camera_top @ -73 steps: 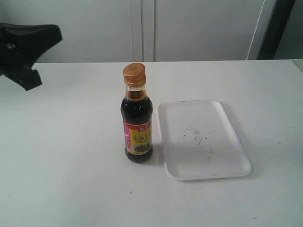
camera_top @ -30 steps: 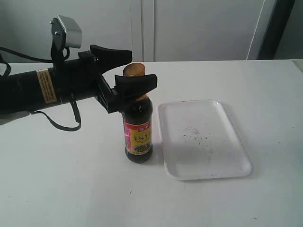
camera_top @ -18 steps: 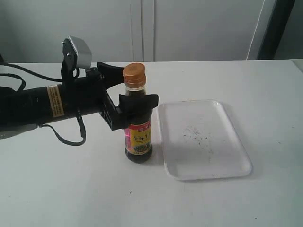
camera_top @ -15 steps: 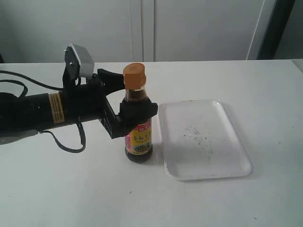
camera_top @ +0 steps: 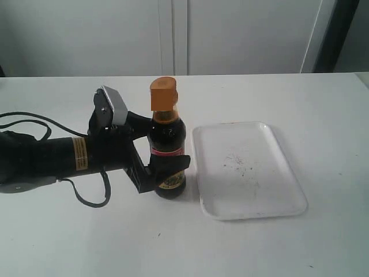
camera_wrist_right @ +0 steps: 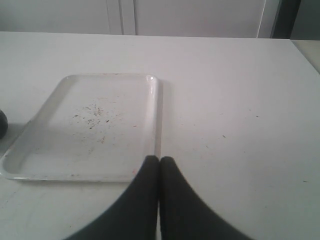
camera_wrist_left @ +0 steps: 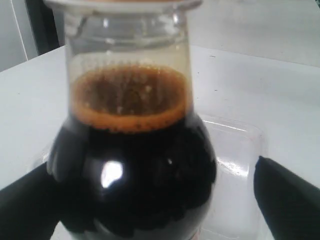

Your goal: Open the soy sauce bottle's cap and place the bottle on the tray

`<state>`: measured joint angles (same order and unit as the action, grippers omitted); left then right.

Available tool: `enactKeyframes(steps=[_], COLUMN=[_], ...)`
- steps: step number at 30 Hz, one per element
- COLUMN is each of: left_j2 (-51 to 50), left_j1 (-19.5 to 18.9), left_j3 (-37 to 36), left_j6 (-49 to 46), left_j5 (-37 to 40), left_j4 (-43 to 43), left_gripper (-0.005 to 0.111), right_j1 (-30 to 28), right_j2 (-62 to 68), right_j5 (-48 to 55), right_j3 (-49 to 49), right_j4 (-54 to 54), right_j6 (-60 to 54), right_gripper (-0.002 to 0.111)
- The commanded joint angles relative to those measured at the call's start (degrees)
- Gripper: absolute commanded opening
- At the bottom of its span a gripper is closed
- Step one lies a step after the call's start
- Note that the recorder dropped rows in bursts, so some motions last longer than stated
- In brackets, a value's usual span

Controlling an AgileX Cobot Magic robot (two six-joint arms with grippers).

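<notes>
Upright, soy sauce bottle (camera_top: 168,151) standing on the tabletop (camera_top: 86,231) just beside the tray (camera_top: 248,170), cap (camera_top: 163,94) sitting closed, left gripper (camera_top: 164,167) jaws spread around its lower body, right gripper (camera_wrist_right: 159,165) jaws pressing together, holding nothing.

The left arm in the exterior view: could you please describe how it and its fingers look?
The left arm is a matte black tube wearing a yellow label with small print, with a black cable looping beneath it. A silver-grey camera housing sits on its wrist. Its fingers are black, broad and flat. The right gripper's fingers are also black, tapering to rounded tips.
</notes>
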<state>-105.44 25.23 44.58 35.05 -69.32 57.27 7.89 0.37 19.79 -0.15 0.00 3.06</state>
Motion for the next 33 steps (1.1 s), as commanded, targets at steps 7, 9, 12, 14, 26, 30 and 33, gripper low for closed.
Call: enactKeyframes(steps=[7,9,12,14,26,30,33], left_j2=[-0.31,-0.31,-0.31,-0.31,-0.31,-0.31,-0.31], left_j1=[0.07,0.07,0.07,0.07,0.07,0.07,0.07], left_j3=[-0.23,-0.23,-0.23,-0.23,-0.23,-0.23,-0.23], left_j6=[-2.54,-2.67,-2.92,-2.92,-4.0,-4.0,-4.0], left_j5=[-0.65,-0.65,-0.65,-0.65,-0.65,-0.65,-0.65], left_j4=[-0.01,0.12,0.35,0.35,0.26,0.26,0.24], left_gripper=[0.103,0.093,0.072,0.053,0.0,0.0,0.0], right_j1=[-0.28,-0.28,-0.28,-0.28,-0.28,-0.28,-0.28], right_j2=[-0.37,-0.37,-0.37,-0.37,-0.37,-0.37,-0.37], right_j5=[-0.19,-0.19,-0.19,-0.19,-0.19,-0.19,-0.19], right_j3=[0.15,0.15,0.15,0.15,0.15,0.15,0.15], right_j4=[0.0,0.0,0.0,0.0,0.0,0.0,0.0], right_j6=[0.25,0.25,0.25,0.25,0.25,0.25,0.25], right_gripper=[0.0,0.0,0.0,0.0,0.0,0.0,0.0])
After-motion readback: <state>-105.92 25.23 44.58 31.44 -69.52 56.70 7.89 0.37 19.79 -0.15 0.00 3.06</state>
